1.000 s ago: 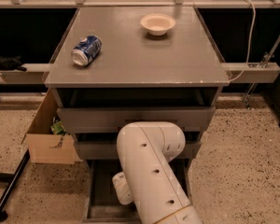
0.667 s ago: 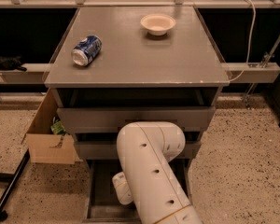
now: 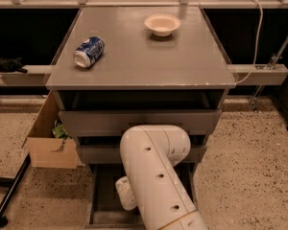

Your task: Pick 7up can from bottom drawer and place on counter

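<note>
Reaching the gripper down into the bottom drawer, mostly hiding it behind the arm; not showing whether spread or pinching.

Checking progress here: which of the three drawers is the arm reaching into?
The bottom drawer, the lowest one, pulled out like a tray near the floor. The arm dips into it, and the gripper is hidden behind the arm.

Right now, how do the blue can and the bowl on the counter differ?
The blue can lies on its side, left; the bowl sits upright, farther back. The can is blue-and-white, the bowl cream. Both rest on the counter. The gripper is hidden behind the arm at the bottom drawer.
</note>
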Tool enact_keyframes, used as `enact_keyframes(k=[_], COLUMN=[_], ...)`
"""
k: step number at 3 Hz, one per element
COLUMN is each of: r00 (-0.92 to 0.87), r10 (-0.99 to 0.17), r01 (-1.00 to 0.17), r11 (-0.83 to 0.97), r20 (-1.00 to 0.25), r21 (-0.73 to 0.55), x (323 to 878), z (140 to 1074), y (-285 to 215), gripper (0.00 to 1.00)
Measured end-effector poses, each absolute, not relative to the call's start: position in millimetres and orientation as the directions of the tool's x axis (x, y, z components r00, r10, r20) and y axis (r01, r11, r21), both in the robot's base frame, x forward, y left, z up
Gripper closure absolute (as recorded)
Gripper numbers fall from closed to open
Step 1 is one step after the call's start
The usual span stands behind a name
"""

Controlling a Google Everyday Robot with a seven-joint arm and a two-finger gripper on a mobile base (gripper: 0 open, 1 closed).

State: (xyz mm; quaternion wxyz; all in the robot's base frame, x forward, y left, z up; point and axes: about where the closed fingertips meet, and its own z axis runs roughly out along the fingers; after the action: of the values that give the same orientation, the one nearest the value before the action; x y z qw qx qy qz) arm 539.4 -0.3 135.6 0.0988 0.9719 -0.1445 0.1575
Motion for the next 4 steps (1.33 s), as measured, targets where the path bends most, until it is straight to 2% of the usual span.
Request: enact_keyframes(k=[1, 3, 4], r00=[0.909, 0.909, 0.899], r10=[-0.250, -0.260, -0.294], r01=[-0.312, -0.321, -0.364], r11=[-0.939, -0.935, -0.914], r20=[0.335, 0.325, 0.324], r21=[0.147, 0.150, 0.181], x=[539, 540, 538], z=[136, 134, 140], y=[0, -5, -29], gripper=[1.00, 1.00, 1.00])
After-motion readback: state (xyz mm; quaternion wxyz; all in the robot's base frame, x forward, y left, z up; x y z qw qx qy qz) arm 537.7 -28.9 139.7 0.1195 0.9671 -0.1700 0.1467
